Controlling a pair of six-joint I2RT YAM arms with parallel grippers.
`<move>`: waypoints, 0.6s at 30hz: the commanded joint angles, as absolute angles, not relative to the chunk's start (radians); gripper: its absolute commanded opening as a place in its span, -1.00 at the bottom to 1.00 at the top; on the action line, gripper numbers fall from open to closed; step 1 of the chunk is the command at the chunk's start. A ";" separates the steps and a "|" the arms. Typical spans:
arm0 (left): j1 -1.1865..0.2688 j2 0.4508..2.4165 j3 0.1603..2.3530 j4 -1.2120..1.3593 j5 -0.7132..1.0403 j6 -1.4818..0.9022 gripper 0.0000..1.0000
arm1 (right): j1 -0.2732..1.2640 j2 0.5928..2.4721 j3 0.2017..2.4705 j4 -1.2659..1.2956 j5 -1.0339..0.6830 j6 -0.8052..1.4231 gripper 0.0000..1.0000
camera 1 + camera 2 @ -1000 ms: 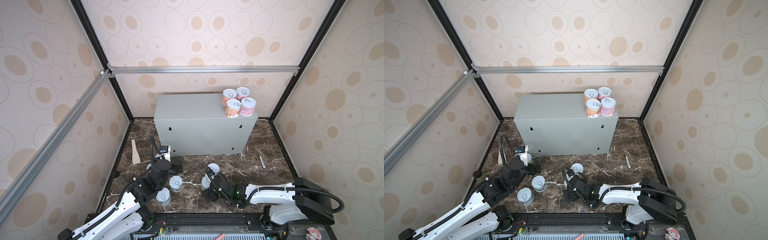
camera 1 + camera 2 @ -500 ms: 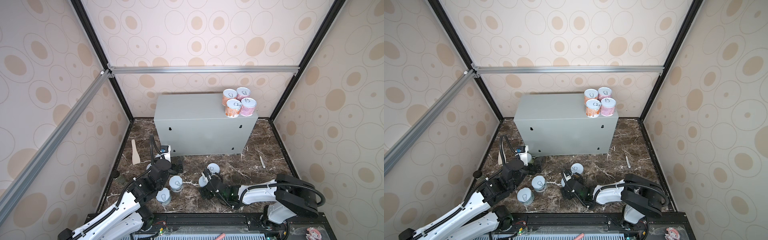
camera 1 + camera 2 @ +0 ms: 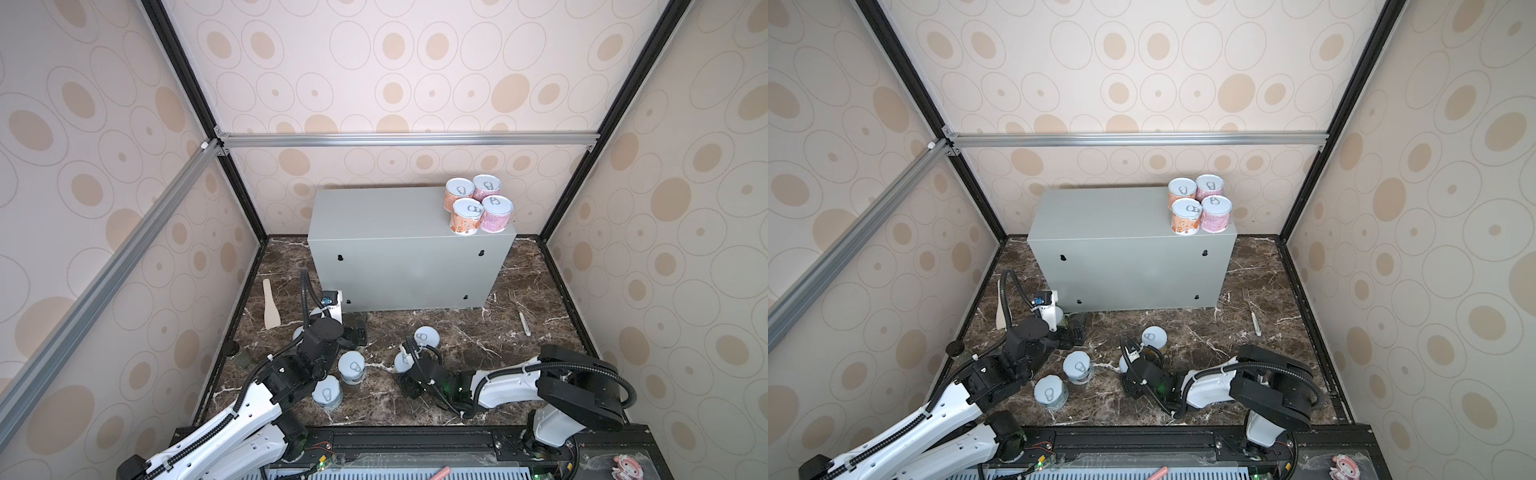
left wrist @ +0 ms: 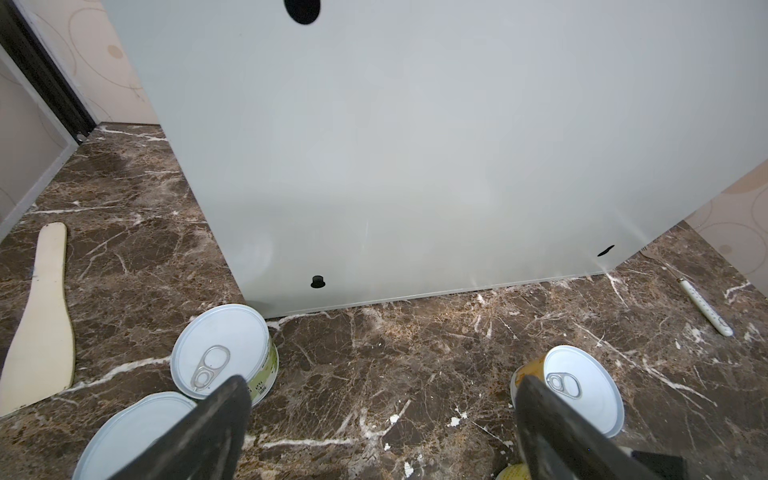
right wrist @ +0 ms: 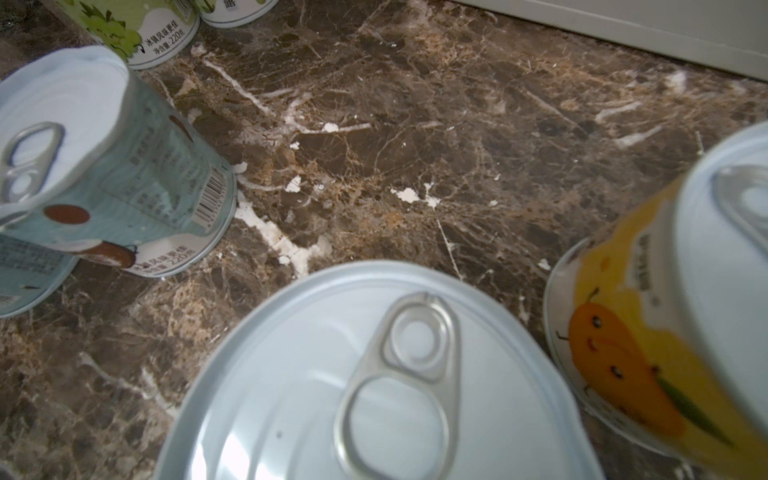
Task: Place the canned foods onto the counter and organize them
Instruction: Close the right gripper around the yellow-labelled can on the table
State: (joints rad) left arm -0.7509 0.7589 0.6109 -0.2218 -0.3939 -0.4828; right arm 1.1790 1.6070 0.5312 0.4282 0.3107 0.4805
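Observation:
The counter carries two orange cans and two pink cans at its right end. Other cans stand on the marble floor. My left gripper is open over bare floor before the counter's front, with a green can on one side and a yellow can on the other. My right gripper sits low at a can whose lid fills its wrist view; its fingers and the can's label are hidden. A blue can and a yellow can flank it.
A wooden spatula lies on the floor at the left and a fork at the right. Two blue cans stand between the arms. Patterned walls and a black frame close in the floor on three sides.
My right arm has folded its elbow back and its gripper has slid a little left onto the can beside the yellow one. The left arm has not moved.

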 commanded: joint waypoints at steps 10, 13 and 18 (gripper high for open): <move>-0.748 0.699 0.635 -0.279 -0.405 -0.507 0.98 | 1.196 1.536 0.578 0.382 0.314 0.467 0.28; -0.749 0.695 0.644 -0.303 -0.398 -0.515 0.98 | 1.206 1.502 0.605 0.326 0.316 0.455 0.28; -0.748 0.674 0.656 -0.326 -0.373 -0.525 0.99 | 1.236 1.425 0.650 0.213 0.343 0.436 0.28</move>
